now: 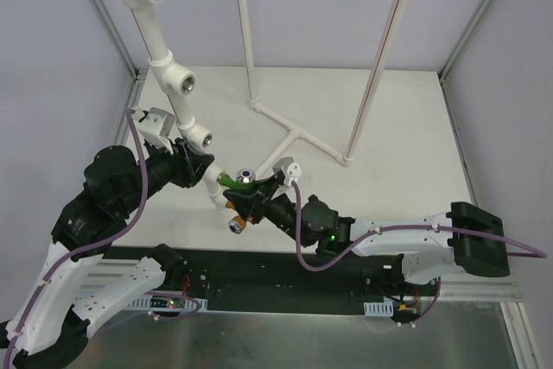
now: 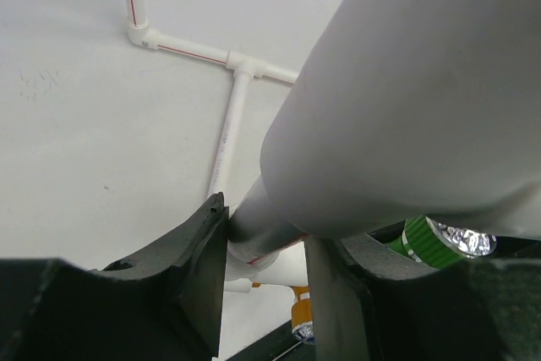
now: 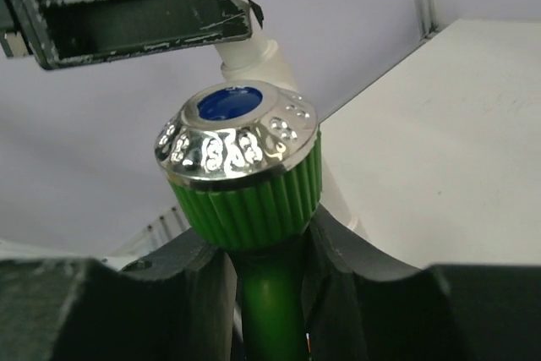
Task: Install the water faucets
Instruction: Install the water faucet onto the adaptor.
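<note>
The green faucet [image 1: 235, 180] has a ribbed knob and a shiny silver cap [image 3: 237, 137]. My right gripper [image 1: 251, 194] is shut on its green stem [image 3: 270, 293], holding it against the low end of the white pipe [image 1: 214, 186]. The orange faucet [image 1: 235, 216] sits just below that pipe end, silver end facing down; it also shows in the left wrist view [image 2: 302, 319]. My left gripper [image 1: 201, 170] is shut on the white pipe [image 2: 262, 221], with fingers [image 2: 203, 268] on both sides. The green faucet shows at the right of the left wrist view [image 2: 427, 238].
The white pipe rises to the upper left with several tee fittings that have metal threaded holes [image 1: 187, 84]. A second white pipe frame [image 1: 294, 131] lies on the table and stands up behind. Grey walls close in the left and right sides.
</note>
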`<state>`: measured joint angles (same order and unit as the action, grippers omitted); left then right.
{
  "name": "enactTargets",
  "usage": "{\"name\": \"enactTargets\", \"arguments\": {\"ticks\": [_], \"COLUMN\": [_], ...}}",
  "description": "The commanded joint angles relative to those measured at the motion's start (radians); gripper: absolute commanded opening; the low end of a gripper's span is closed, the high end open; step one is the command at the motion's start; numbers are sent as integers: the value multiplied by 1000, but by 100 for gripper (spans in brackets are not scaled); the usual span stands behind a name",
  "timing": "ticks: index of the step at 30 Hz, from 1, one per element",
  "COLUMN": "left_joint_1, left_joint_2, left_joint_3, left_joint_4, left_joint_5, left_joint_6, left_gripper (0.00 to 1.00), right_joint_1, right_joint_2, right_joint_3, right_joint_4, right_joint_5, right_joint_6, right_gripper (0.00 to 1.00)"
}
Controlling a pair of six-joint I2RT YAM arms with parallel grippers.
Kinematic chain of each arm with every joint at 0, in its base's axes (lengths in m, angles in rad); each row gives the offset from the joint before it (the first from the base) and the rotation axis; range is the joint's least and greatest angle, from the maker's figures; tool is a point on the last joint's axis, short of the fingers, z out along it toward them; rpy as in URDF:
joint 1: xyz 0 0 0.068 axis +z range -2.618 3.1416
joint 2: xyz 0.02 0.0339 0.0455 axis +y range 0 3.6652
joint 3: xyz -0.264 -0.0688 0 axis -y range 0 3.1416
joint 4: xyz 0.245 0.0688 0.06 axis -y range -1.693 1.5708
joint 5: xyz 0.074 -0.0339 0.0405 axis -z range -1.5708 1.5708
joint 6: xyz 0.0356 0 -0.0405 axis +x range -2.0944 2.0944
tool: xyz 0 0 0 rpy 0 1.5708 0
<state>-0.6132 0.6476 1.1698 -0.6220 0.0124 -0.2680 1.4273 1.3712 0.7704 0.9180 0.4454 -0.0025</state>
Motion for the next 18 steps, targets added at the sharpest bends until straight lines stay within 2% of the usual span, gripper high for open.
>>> {"name": "enactTargets", "arguments": {"ticks": [1, 12, 18], "left_joint_1": [-2, -2, -2], "left_joint_2": [35, 47, 53], "left_joint_3": [-18, -25, -25], "left_joint_4": [-35, -15, -8], "left_joint_5": [106, 110, 115], "left_joint_6": [-48, -57, -60], "left_gripper": [0, 0, 0], "right_joint_1": [1, 1, 1], "right_joint_2": [-27, -55, -84], "right_joint_3": [24, 23, 46], "right_joint_4": [-68, -110, -177], "right_joint_5": [139, 161, 171], "right_joint_6": [438, 950, 1156], "right_gripper": [0, 0, 0]}}
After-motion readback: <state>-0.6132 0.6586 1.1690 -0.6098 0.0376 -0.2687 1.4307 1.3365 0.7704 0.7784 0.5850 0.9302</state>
